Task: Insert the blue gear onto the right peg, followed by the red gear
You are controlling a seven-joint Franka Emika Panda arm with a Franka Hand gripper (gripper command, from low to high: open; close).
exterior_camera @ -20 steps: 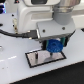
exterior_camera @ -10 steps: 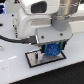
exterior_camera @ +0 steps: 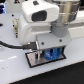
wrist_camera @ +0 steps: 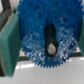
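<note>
White robot arm's claw (exterior_camera: pixel 48 51) gripping flat bright blue plastic toothed gear (wrist_camera: pixel 46 37), low over black-edged silvery base plate (exterior_camera: pixel 33 60) on white bench (exterior_camera: pixel 70 70), peg visible through the gear's hole, red gear unseen

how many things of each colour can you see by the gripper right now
Blue: 1, the blue gear, filling the wrist view.
Silvery: 1, the base plate under the gripper in the exterior view.
Green: 2, the gripper's finger pads beside the gear.
Red: 0; no red gear shows in either view.
Total: 4
</note>
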